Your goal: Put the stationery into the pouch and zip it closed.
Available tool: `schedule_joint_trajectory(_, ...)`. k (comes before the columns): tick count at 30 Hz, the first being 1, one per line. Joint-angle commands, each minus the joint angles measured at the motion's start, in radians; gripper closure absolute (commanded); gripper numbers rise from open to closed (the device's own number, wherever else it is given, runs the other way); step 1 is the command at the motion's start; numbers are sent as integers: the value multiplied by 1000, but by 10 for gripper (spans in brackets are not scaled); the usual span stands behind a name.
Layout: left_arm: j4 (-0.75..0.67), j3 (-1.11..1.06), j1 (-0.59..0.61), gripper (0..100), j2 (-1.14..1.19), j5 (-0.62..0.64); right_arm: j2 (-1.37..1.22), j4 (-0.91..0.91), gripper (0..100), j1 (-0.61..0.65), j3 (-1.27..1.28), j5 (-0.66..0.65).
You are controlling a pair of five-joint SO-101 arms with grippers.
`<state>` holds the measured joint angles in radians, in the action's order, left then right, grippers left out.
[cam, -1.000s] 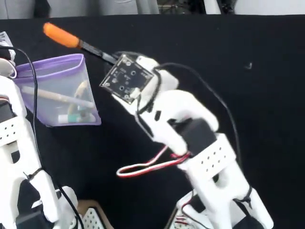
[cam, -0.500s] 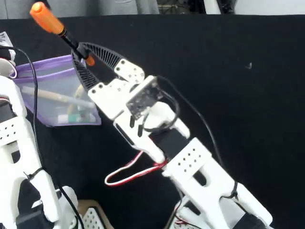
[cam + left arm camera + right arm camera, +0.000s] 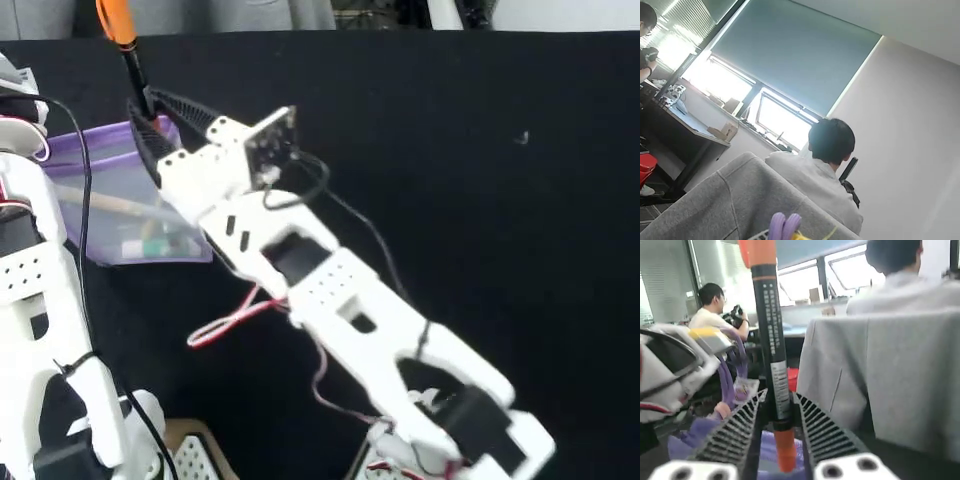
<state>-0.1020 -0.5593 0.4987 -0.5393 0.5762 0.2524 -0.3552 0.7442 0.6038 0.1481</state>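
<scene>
Right fingers (image 3: pixel 735 437): clamped on the pen (image 3: pixel 771 340), both ribbed black pads pressed against its black barrel. The grip sits low on the barrel. The long orange cap stands well above the fingers, and a short orange tip pokes out just below them.

Pen attitude: near upright, leaning slightly.

Pouch (image 3: pixel 120 200): purple, translucent, mouth open, lying on the black desk (image 3: pixel 500 200). In the high view the fingers sit over the mouth corner nearest the right arm, and the rest of the pouch spreads away from them toward the left arm (image 3: pixel 40 280). From the right wrist, purple material shows directly beneath the fingers. Inside, clear of the fingers, are a pale stick (image 3: pixel 110 203) and a small white-and-green item (image 3: pixel 160 245).

Change over the last second:
- The pen was almost flat, with its cap pointing away beyond the pouch. Half a second ago it was steeper, and now it stands on end.
- The right arm has swung across toward the left arm, carrying the fingers from beside the pouch to over its mouth.
- The grip on the pen is unchanged.
- The pouch and its contents lie where they did.
</scene>
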Motion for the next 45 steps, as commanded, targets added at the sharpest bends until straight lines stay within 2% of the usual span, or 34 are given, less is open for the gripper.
schedule_joint_trajectory(1,-23,27,-8,971,-5,6,-65,-26,988,12,-90,37)
schedule_joint_trajectory(6,-23,27,-10,971,-5,6,-44,-18,988,17,-77,40)
schedule_joint_trajectory(14,-23,28,-7,971,-5,6,-45,-18,987,123,-12,40)
schedule_joint_trajectory(21,-23,28,-5,971,-5,6,-54,-18,987,104,-13,31)
schedule_joint_trajectory(30,-25,30,-5,971,-5,6,136,110,987,95,4,31)
schedule_joint_trajectory(36,-25,30,-5,971,-5,6,170,124,987,95,5,31)
schedule_joint_trajectory(41,-25,30,-5,971,-5,6,168,118,988,161,31,25)
schedule_joint_trajectory(45,-25,30,-5,971,-5,6,160,118,988,173,39,-34)
